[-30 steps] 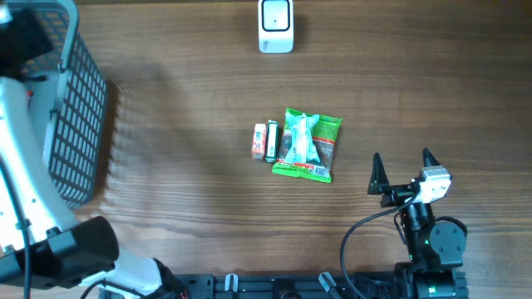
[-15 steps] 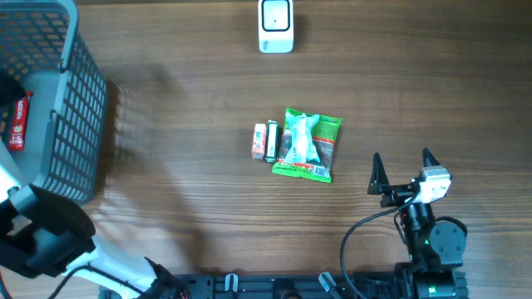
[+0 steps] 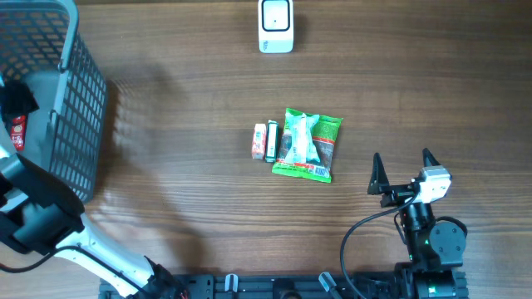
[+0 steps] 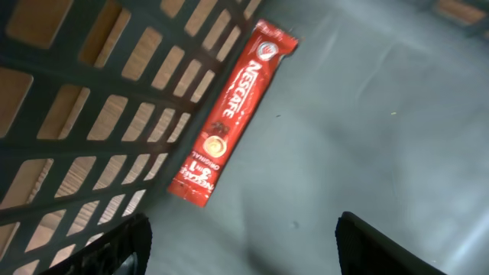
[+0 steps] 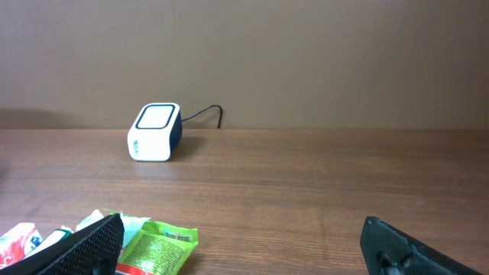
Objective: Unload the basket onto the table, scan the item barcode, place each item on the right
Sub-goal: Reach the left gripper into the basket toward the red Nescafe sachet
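Red Nescafe sachet (image 4: pixel 229 114) (long, flat) in basket (image 4: pixel 367 137).

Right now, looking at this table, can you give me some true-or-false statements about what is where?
1. The red sachet lies inside the basket. True.
2. The right gripper holds the green packet. False: it is open and empty, apart from the packet.
3. The white scanner stands on the table. True.
4. The left gripper is shut on the sachet. False: it is open, above the sachet.
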Controlling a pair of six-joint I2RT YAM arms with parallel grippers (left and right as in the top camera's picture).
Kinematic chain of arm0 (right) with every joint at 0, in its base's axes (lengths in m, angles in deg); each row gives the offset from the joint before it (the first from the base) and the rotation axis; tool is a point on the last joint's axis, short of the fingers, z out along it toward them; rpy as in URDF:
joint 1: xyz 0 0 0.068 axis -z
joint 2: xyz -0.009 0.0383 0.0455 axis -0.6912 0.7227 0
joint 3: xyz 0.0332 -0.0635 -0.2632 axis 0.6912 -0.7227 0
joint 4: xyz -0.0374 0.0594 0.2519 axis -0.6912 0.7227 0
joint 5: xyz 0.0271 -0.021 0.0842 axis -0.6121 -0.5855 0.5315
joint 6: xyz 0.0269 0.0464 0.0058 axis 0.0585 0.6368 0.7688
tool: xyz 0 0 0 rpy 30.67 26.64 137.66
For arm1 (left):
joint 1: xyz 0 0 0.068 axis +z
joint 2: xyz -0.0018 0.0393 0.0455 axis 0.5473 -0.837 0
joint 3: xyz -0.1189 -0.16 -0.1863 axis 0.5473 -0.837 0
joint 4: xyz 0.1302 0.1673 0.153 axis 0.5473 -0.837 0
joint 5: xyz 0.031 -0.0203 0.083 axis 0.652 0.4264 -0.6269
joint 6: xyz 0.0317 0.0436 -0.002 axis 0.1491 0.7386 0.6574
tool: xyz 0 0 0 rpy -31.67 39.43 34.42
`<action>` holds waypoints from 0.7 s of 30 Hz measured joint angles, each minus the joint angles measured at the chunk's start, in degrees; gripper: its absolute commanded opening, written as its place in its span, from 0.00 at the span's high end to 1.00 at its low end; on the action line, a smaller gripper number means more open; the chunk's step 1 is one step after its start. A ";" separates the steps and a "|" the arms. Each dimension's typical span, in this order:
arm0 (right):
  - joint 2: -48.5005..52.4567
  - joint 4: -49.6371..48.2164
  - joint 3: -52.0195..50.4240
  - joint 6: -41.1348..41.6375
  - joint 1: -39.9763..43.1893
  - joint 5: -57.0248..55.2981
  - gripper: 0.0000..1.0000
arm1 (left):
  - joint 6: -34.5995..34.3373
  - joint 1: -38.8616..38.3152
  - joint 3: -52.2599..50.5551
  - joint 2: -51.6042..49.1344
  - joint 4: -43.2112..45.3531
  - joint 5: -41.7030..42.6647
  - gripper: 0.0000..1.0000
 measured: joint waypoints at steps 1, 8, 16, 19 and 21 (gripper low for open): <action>0.00 -0.02 0.00 0.00 0.00 0.00 0.00 | 0.33 0.50 0.00 -0.44 0.07 -0.02 0.26; 0.00 -0.02 0.00 0.00 0.00 0.00 0.00 | 0.94 3.28 0.00 -4.33 1.20 0.02 0.28; 0.00 0.00 0.00 0.00 0.00 0.00 0.00 | 2.93 3.91 -0.04 -8.11 4.07 0.17 0.28; 0.00 0.00 0.00 0.00 0.00 0.00 0.00 | 3.58 3.91 -0.04 -8.94 4.46 1.07 0.28; 0.00 -0.02 0.00 0.00 0.00 0.00 0.00 | 4.50 3.91 -0.04 -10.12 4.59 1.66 0.28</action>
